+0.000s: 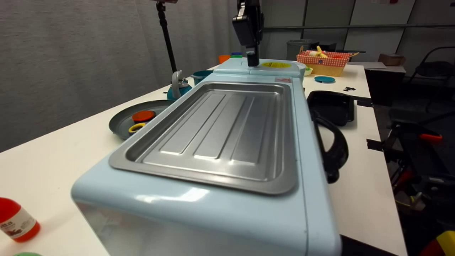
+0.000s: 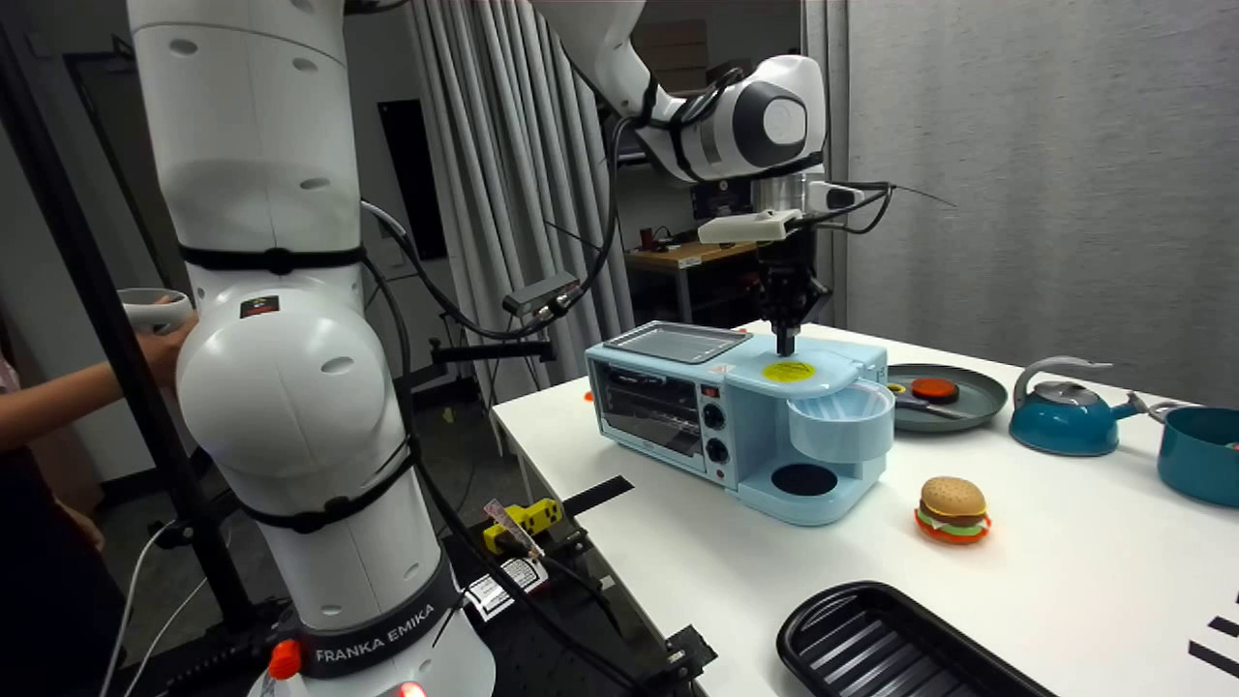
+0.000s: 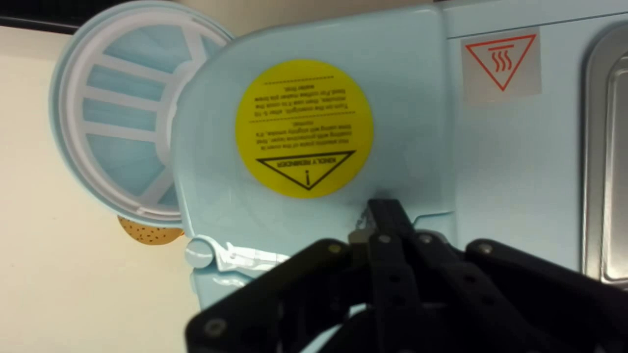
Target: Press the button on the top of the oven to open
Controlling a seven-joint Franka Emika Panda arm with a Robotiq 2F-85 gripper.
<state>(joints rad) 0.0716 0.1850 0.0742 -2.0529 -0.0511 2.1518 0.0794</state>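
The claw (image 3: pixel 385 202) points straight down with its fingers pressed together, the tips over the pale-blue top of the oven (image 2: pixel 750 416); whether they touch it I cannot tell, and the spot right beneath them is hidden. Just beside the tips is a round yellow sticker (image 3: pixel 304 128) on the rounded cover (image 3: pixel 402 122). Farther along the top come a heat-warning label (image 3: pixel 501 66) and a ribbed grey metal tray (image 1: pixel 227 124). At the opposite end a round holder (image 2: pixel 840 436) juts out from under the cover.

The oven stands on the white desk (image 2: pixel 697 552). Near its holder end sits a hamburger (image 2: pixel 952 510). Along its back lies a dark frying pan (image 1: pixel 121 117), partly hidden by the oven, with a red disc (image 1: pixel 143 116) and a yellow-handled tool (image 1: pixel 137 126) in it. Past the pan stand a teal kettle (image 2: pixel 1070 421) and a teal pot (image 2: pixel 1200 465). On the front side, apart from the oven, lies a black ribbed pan (image 2: pixel 861 644). Beyond the holder end are a flat teal disc (image 1: pixel 324 79) and a checked-cloth basket (image 1: pixel 320 62); toward the tray end, a red bottle (image 1: pixel 17 220).
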